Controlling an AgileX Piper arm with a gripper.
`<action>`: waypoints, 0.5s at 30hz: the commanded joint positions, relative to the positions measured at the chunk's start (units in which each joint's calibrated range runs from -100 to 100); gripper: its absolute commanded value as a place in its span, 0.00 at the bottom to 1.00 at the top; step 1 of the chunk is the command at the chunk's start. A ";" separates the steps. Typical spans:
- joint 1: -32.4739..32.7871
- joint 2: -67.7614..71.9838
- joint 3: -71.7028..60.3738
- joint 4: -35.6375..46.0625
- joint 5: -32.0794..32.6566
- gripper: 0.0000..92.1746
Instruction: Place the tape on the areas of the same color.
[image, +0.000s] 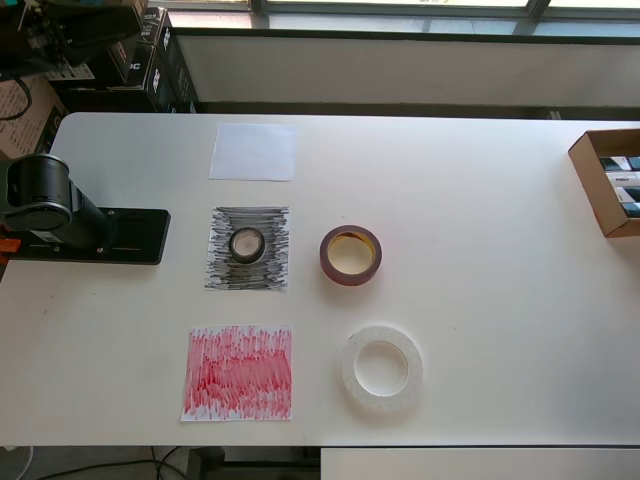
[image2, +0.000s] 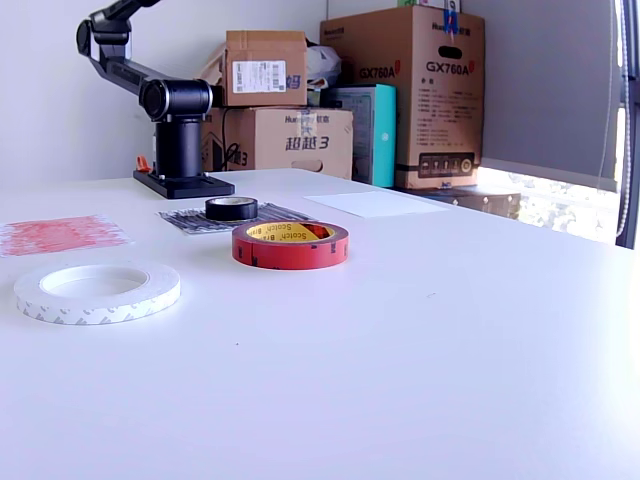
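A small black tape roll (image: 247, 244) lies on the black-scribbled sheet (image: 248, 275); both also show in the exterior view, roll (image2: 231, 208) on sheet (image2: 190, 219). A red tape roll (image: 350, 254) (image2: 290, 245) lies on the bare table to the right of that sheet in the overhead view. A wide white tape roll (image: 380, 367) (image2: 97, 291) lies to the right of the red-scribbled sheet (image: 239, 372) (image2: 60, 233). The plain white sheet (image: 253, 151) (image2: 375, 204) is bare. The raised arm shows; the gripper is at the overhead view's top-left edge.
The arm's black base plate (image: 120, 235) sits at the overhead view's left. An open cardboard box (image: 610, 180) stands at the table's right edge. Stacked cardboard boxes (image2: 400, 90) stand behind the table in the exterior view.
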 joint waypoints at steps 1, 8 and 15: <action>-1.04 41.50 -26.79 0.14 4.00 0.17; -3.01 56.47 -46.41 17.20 6.95 0.17; -5.14 64.42 -53.32 33.24 12.03 0.17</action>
